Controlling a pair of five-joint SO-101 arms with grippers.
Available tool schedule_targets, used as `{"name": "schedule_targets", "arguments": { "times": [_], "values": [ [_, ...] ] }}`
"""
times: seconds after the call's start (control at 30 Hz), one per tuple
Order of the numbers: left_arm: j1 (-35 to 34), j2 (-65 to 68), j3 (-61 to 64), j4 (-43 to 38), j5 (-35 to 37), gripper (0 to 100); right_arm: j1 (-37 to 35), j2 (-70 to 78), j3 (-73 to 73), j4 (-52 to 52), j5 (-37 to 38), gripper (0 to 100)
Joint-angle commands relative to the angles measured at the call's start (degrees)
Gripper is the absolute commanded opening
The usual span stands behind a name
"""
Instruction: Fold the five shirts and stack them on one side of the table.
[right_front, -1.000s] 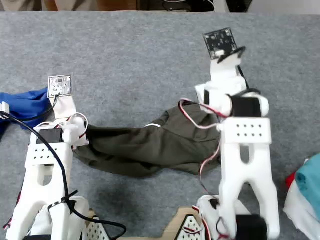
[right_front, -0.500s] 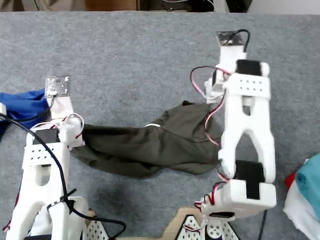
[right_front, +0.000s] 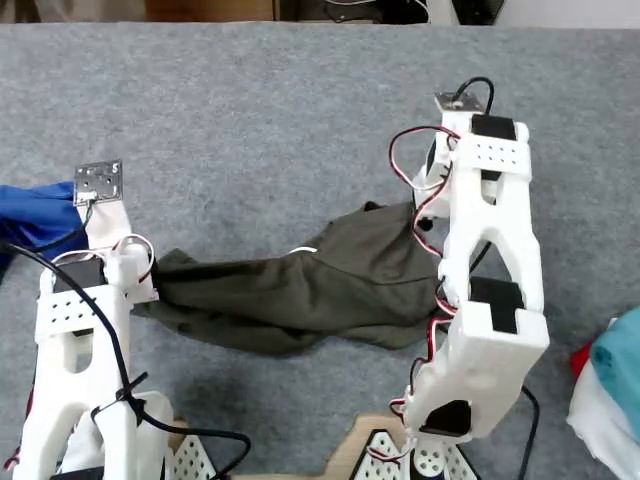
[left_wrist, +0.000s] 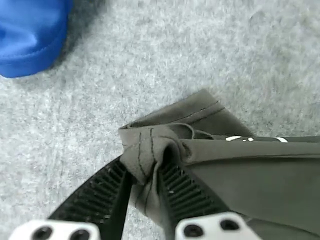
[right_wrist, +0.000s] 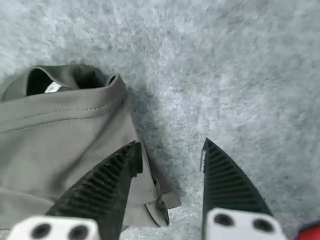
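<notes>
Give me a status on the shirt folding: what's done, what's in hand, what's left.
Done: nothing clearly; the teal, white and red cloth at the right edge of the table may be a stack, but I cannot tell. In hand: the olive shirt lies rumpled mid-table, left gripper shut on one end, right gripper open over the other. Left: folding it, plus the bunched blue shirt at the left edge.

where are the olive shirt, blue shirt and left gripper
olive shirt (right_front: 300, 295), high view, middle of the cloth
blue shirt (right_front: 40, 210), high view, its bunched middle
left gripper (left_wrist: 146, 167), left wrist view, between the fingertips
</notes>
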Motion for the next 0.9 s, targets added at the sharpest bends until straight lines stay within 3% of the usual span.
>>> {"name": "schedule_targets", "arguments": {
  "times": [0.0,0.37,0.87],
  "values": [
    [-0.18,-0.75,-4.04,0.62,-0.09,2,-0.75,-0.13,-3.47,-0.88,-0.7,19.5],
    [-0.44,-0.75,-4.13,0.7,1.05,2,-9.45,1.01,-8.4,-4.31,-0.7,19.5],
    [-0.62,-0.75,-3.78,0.7,2.73,2,-6.55,4.62,-8.22,-4.75,-0.26,19.4]
  ]
}}
